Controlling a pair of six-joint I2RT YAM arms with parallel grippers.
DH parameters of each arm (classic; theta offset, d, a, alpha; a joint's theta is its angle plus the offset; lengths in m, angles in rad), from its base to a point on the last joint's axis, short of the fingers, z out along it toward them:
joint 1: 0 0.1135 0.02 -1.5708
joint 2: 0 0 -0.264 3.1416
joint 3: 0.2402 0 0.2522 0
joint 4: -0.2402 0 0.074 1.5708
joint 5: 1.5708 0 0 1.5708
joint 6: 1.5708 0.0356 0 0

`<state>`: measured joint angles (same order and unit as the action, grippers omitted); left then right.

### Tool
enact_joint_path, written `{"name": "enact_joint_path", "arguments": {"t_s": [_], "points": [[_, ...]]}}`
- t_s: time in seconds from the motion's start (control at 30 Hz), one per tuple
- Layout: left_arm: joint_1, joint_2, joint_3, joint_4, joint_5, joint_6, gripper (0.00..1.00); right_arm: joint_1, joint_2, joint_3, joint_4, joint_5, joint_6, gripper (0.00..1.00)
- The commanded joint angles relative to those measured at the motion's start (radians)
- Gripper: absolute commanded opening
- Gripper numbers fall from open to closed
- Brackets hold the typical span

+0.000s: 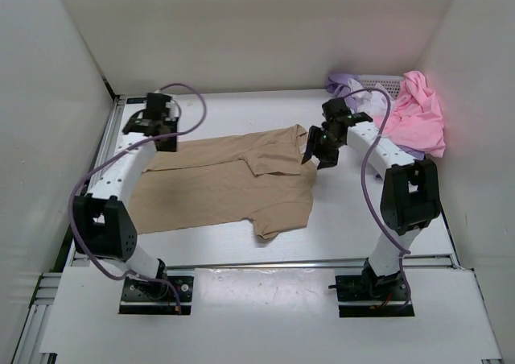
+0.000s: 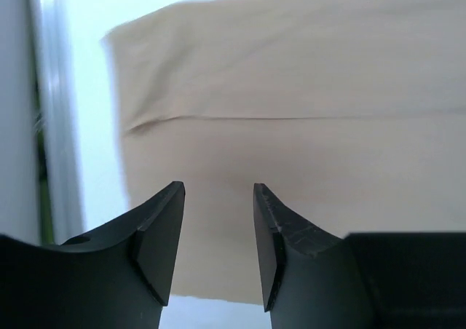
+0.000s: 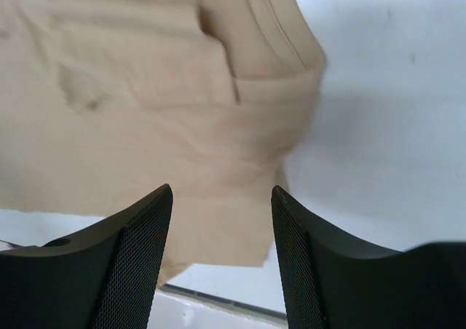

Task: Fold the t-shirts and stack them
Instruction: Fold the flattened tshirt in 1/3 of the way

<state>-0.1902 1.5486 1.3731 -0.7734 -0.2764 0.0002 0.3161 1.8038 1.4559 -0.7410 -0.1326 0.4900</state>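
Hovering at tan shirt (image 1: 217, 191) edge: left gripper (image 2: 218, 227), right gripper (image 3: 222, 234) (parted).

two robot arms are pictured reaching forward from their bases at the near edge. the left arm (image 1: 121, 167) is bent sharply at its black elbow, its white forearm angled up and to the right, and the left gripper (image 2: 218, 194) is carried at the far left and pointed downward. its jaws are held apart, with nothing caught between the dark fingers (image 2: 156, 242). the right arm (image 1: 378, 146) is folded at a raised black elbow and stretched inward towards the centre. the right gripper (image 3: 222, 194) is tipped downward, its mesh-textured pads (image 3: 135, 271) parted wider, with nothing gripped.
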Motion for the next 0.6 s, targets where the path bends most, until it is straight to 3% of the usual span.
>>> {"name": "enact_joint_path", "arguments": {"t_s": [0.0, 0.17, 0.3, 0.57], "points": [[0.147, 0.010, -0.058, 0.008, -0.041, 0.000, 0.53, -0.002, -0.007, -0.095, -0.041, 0.010, -0.008, 0.62], [0.311, 0.114, -0.014, 0.062, 0.000, 0.000, 0.54, -0.002, -0.018, -0.197, 0.029, -0.021, 0.074, 0.62], [0.402, 0.224, 0.110, 0.071, 0.000, 0.000, 0.59, -0.002, -0.009, -0.221, 0.068, -0.058, 0.114, 0.62], [0.492, 0.448, 0.291, 0.071, 0.020, 0.000, 0.59, 0.035, 0.020, -0.256, 0.055, -0.039, 0.114, 0.58]]}}
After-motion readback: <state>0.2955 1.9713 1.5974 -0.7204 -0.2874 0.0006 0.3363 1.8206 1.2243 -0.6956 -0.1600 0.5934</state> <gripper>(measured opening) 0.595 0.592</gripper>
